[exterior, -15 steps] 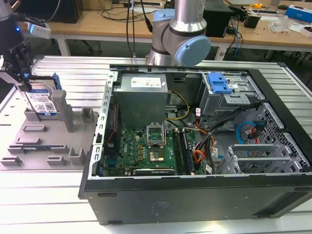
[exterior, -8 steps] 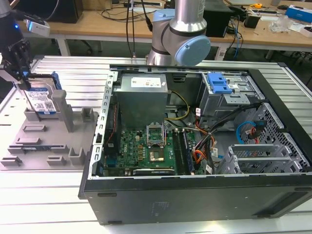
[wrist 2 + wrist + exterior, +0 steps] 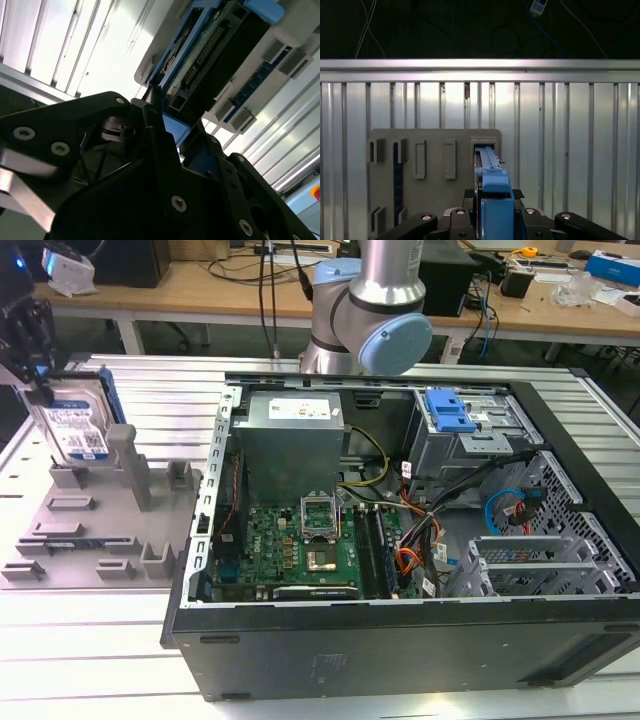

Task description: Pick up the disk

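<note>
In the exterior view the disk (image 3: 75, 428), a silver drive with a white-and-blue label and a blue side rail, stands on edge over the back of the grey tray (image 3: 100, 540). My gripper (image 3: 33, 380) comes down on its upper edge and is shut on it. Whether the disk's lower edge touches the tray I cannot tell. In the first wrist view the disk's blue rail (image 3: 494, 192) runs between my black fingers (image 3: 469, 195), above the tray (image 3: 435, 145). The second wrist view shows the disk's connector end (image 3: 215, 55) just beyond my gripper (image 3: 167, 125).
An open black computer case (image 3: 400, 540) fills the middle and the exterior view's right, with a blue latch (image 3: 447, 410) on its drive cage. The arm's base (image 3: 370, 310) stands behind the case. The tray has upright posts (image 3: 130, 465). Everything rests on a ribbed metal table (image 3: 100, 660).
</note>
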Controlling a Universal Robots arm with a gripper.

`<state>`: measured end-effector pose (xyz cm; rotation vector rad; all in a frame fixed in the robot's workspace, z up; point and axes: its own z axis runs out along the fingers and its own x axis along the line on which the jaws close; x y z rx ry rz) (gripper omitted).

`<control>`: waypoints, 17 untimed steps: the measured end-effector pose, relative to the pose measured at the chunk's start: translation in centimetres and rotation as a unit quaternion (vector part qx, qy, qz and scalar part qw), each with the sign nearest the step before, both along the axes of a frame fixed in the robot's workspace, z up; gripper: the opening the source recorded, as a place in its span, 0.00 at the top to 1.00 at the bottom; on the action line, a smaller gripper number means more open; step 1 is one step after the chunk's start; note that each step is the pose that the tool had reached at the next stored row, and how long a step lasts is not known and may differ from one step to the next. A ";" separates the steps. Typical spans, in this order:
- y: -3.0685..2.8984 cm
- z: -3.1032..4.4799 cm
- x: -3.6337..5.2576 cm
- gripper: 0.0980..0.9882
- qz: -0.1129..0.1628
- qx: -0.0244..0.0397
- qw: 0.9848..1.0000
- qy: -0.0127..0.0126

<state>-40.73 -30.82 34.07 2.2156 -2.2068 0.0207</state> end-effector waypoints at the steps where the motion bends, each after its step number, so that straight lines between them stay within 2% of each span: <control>1: 0.00 0.48 0.00 0.70 0.000 0.000 1.000 0.000; 2: 0.00 0.93 0.00 0.70 0.000 0.000 1.000 0.000; 5: 0.00 3.61 0.00 0.70 0.000 0.000 1.000 0.000; 6: 0.00 4.08 0.00 0.70 0.000 0.000 1.000 0.000; 8: 0.00 5.65 0.00 0.70 0.000 0.000 1.000 0.000; 12: 0.00 7.55 0.00 0.70 0.000 0.000 1.000 0.000; 14: 0.00 9.43 0.00 0.70 0.000 0.000 1.000 0.000; 16: 0.00 10.40 0.00 0.70 0.000 0.000 1.000 0.000; 17: 0.00 11.20 0.00 0.70 0.000 0.000 1.000 0.000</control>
